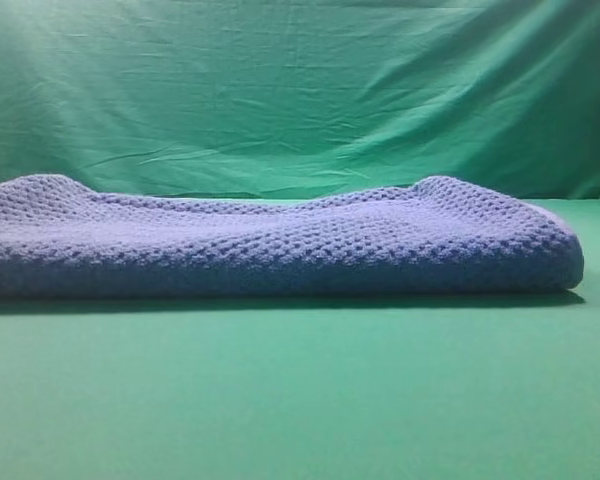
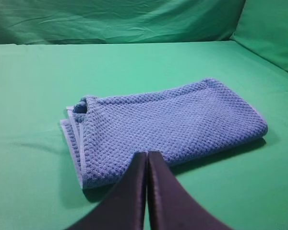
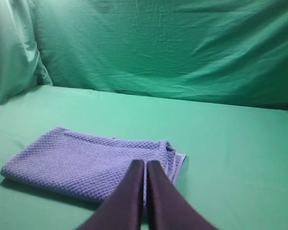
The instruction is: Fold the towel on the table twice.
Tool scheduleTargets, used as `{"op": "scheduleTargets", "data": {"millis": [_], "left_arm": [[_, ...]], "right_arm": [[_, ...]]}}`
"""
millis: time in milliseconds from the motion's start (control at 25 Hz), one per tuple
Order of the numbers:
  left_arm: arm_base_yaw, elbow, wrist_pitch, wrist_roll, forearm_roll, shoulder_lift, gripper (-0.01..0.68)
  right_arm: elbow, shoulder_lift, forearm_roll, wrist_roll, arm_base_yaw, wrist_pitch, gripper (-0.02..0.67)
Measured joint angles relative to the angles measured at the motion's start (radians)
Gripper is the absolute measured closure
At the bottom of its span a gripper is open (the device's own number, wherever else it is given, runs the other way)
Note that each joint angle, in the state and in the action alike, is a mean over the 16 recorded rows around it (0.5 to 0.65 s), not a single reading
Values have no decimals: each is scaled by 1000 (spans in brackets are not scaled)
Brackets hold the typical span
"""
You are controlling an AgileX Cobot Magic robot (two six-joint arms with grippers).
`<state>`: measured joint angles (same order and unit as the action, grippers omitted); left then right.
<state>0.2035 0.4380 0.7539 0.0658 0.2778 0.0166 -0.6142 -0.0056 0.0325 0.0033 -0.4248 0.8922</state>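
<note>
The blue-grey waffle-weave towel [image 1: 280, 245] lies folded in several layers on the green table [image 1: 300, 400], stretching across the exterior view. In the left wrist view the towel [image 2: 173, 124] shows its stacked pale hems at its left end. My left gripper [image 2: 147, 155] is shut and empty, its tips over the towel's near edge. In the right wrist view the towel [image 3: 86, 160] lies ahead and to the left, layered hems at its right end. My right gripper [image 3: 145, 164] is shut and empty, tips over the near edge. Neither gripper shows in the exterior view.
A wrinkled green backdrop cloth [image 1: 300, 90] hangs behind the table and wraps around its sides [image 2: 273, 28] [image 3: 9, 48]. Bare green table surface lies in front of the towel and beside it.
</note>
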Motion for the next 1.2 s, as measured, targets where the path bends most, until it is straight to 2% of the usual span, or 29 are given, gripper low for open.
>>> {"op": "scheduleTargets", "data": {"millis": [200,600,880,1200], "left_arm": [[-1,-82,-140,0,-24,0,673],[-1,-277,-380,0,-106,0,673],[-1,-341,-408,0,-129,-1,673],[-1,-352,-396,0,-127,-2,673]], "right_arm": [[113,-15,-6,3,0,-126,649],[429,-15,-7,4,0,-578,649],[565,-15,-7,-2,0,-768,649],[600,-15,-7,-8,0,-807,649]]}}
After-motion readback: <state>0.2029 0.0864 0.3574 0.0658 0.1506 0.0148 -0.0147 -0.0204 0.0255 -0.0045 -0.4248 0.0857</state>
